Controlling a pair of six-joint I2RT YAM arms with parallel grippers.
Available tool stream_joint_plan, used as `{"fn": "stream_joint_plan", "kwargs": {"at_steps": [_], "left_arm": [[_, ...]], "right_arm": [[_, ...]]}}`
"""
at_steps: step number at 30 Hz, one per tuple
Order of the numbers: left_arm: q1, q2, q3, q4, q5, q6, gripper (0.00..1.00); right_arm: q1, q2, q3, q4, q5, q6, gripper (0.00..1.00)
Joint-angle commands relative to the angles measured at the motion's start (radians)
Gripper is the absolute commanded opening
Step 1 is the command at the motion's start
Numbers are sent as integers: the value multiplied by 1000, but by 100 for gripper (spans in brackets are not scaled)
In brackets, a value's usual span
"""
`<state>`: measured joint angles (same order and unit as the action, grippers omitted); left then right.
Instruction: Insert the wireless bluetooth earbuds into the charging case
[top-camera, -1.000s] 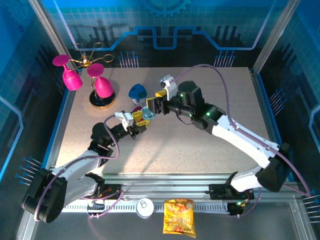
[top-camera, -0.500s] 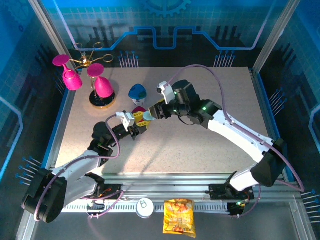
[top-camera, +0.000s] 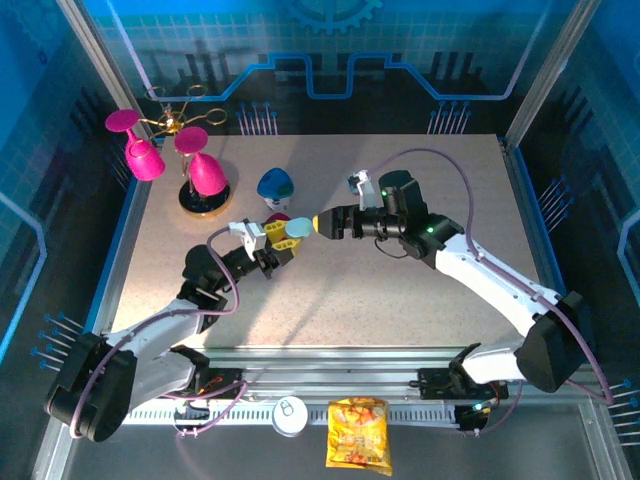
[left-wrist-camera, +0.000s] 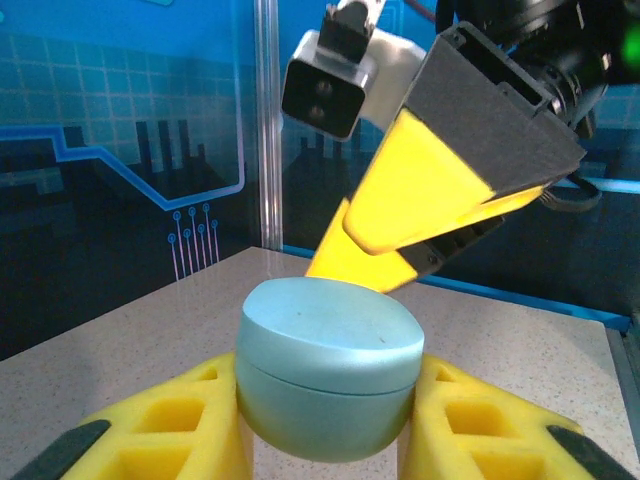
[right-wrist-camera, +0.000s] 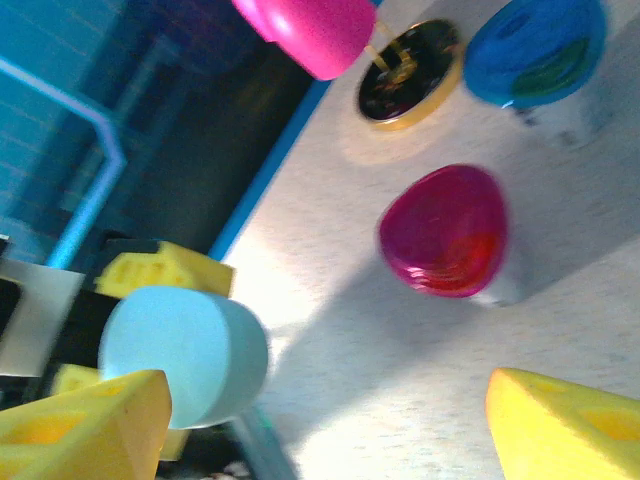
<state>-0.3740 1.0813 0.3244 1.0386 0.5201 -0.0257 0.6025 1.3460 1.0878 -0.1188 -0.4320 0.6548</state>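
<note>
One closed case (left-wrist-camera: 322, 410), pinched in the left jaws, likely needs its lid (left-wrist-camera: 330, 328) lifted by the spread right jaws.

pink goblets (top-camera: 206, 174), snack bag (top-camera: 358, 433), can (top-camera: 289, 414)

The left claw (left-wrist-camera: 325, 432) holds a pale blue-green charging case (left-wrist-camera: 328, 355) between its two yellow fingers (left-wrist-camera: 175, 425), one at each side. The case is round like a pebble, sits level, and its lid is closed, with a thin seam around the middle. Above and behind it the right claw (left-wrist-camera: 335, 255) comes down from the upper right, yellow fingers under a dark grey housing. Whether its lower tip touches the lid, I cannot tell. A small white camera (left-wrist-camera: 335, 68) sits on that arm. Below is the speckled beige table (left-wrist-camera: 120, 350), and behind it a blue patterned wall (left-wrist-camera: 110, 130).
</note>
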Motion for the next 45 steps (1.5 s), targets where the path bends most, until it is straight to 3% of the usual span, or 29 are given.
{"fn": "stream_joint_plan", "kwargs": {"at_steps": [1, 5, 13, 19, 26, 28, 33, 36, 39, 45], "left_arm": [[1, -19, 30, 60, 22, -13, 34], [1, -18, 33, 69, 26, -22, 34], [2, -31, 28, 65, 23, -26, 34], [1, -31, 24, 60, 23, -20, 34], [2, -31, 22, 49, 16, -7, 37], [2, -32, 22, 38, 19, -1, 41], [1, -45, 27, -27, 26, 28, 80], [1, -70, 25, -108, 25, 61, 93], [-5, -108, 36, -237, 21, 123, 99], [-119, -122, 111, -606, -72, 359, 99]], "right_arm": [[-2, 19, -32, 204, -201, 184, 81], [0, 58, -79, 375, -275, 313, 77], [15, 127, -93, 484, -326, 416, 66], [17, 183, -116, 668, -373, 553, 44], [11, 190, -108, 645, -358, 544, 20], [5, 186, -108, 628, -347, 530, 17], [-38, 163, -143, 616, -287, 512, 14], [-85, 140, -168, 542, -237, 457, 14], [-133, 110, -188, 362, -137, 334, 14], [-201, 89, -246, 149, 63, 155, 14]]}}
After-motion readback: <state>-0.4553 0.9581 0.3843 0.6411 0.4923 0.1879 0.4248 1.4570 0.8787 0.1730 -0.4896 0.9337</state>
